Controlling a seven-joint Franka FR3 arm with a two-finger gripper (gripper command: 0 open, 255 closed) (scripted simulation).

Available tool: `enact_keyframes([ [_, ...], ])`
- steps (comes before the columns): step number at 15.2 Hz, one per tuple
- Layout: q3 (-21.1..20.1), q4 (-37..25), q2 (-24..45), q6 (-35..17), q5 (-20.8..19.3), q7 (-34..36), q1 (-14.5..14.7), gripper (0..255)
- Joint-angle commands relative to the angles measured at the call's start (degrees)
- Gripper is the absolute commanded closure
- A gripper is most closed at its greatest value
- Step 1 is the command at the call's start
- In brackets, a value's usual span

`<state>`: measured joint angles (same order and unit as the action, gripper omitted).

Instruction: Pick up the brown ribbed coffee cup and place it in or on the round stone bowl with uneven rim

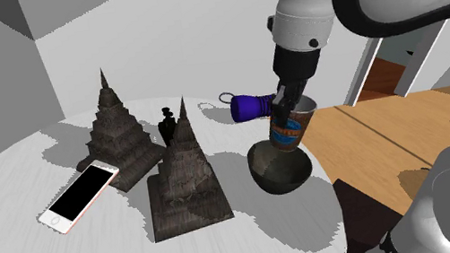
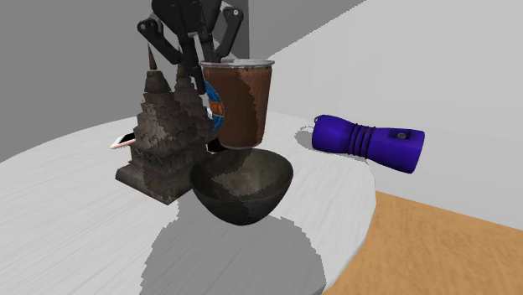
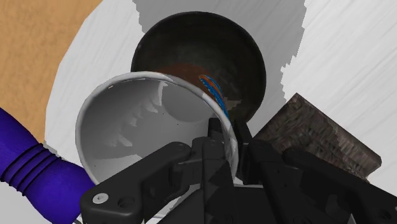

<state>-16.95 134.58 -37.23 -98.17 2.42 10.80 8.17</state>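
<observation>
Brown cup (image 2: 243,105) gripped at rim by jaws, above dark bowl (image 2: 241,199).

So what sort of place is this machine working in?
Probably a simulated room in a home. A round white table stands on what looks like a brown wooden plank floor, and everyday household items lie on it, such as a black-screened smartphone and a purple flashlight.

Looks like a room in a home: plain grey walls (image 1: 139,42), wooden floor (image 1: 414,131), a doorway (image 1: 384,67), and a round white table (image 1: 4,179) carrying household odds: phone (image 1: 79,198), torch (image 1: 250,106), two tower-shaped ornaments (image 1: 183,177).
</observation>
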Motion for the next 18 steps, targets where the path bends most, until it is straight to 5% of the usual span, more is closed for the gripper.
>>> enact_keyframes([
  [1, -0.04, 1.65, -0.16, -1.53, 0.07, -0.02, 0.05, 255],
  [9, -0.85, 7.82, 0.08, -7.91, 0.58, 0.58, 0.37, 255],
  [17, -0.85, 7.82, 0.08, -7.91, 0.58, 0.58, 0.37, 255],
  [18, -0.85, 7.82, 0.08, -7.91, 0.58, 0.58, 0.37, 0],
])
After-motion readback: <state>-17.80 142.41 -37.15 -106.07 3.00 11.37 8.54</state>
